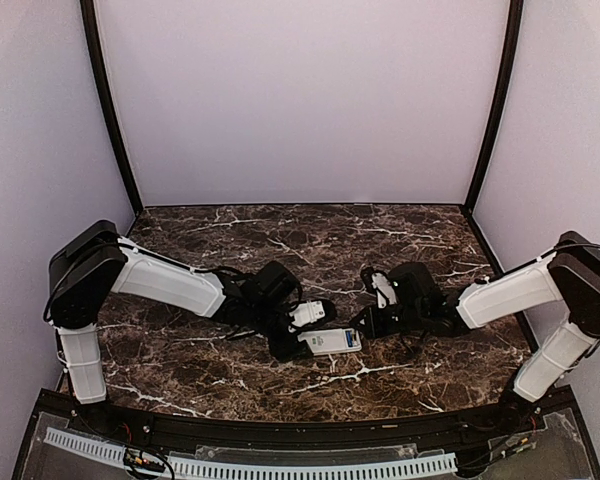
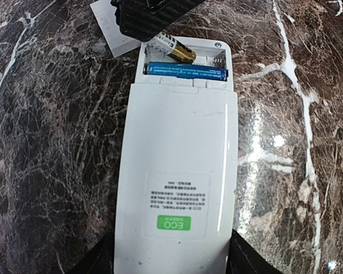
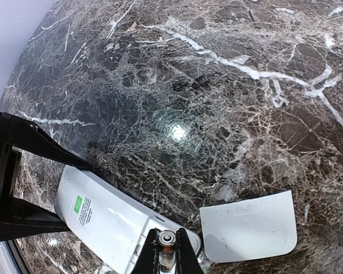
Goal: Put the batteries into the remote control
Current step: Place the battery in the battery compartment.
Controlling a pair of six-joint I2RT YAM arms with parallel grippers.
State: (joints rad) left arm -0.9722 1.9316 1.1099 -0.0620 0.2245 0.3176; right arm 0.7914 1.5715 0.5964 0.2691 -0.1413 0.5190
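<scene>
Remote [image 2: 177, 171] bay [image 2: 218, 56]: blue battery [image 2: 186, 70]; 2nd battery [image 2: 174, 50] in R gripper [image 3: 166, 260] pinch; L gripper [image 2: 171, 254] unclear.

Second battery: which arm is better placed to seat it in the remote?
Right: the right jaws hold the second battery tilted into the remote control's open compartment, beside the seated battery. The left jaws merely flank the remote control's other end.

This looks like a robot test booth in a lab. Plain pale walls [image 1: 300, 100] close in three sides, framed by black corner posts [image 1: 110, 110], around a dark marble-patterned table [image 1: 310, 235]. A white-and-black left arm [image 1: 170, 283] and right arm [image 1: 505, 295] stand at its near edge, with a slotted white cable duct [image 1: 250, 466] running along the front.
</scene>
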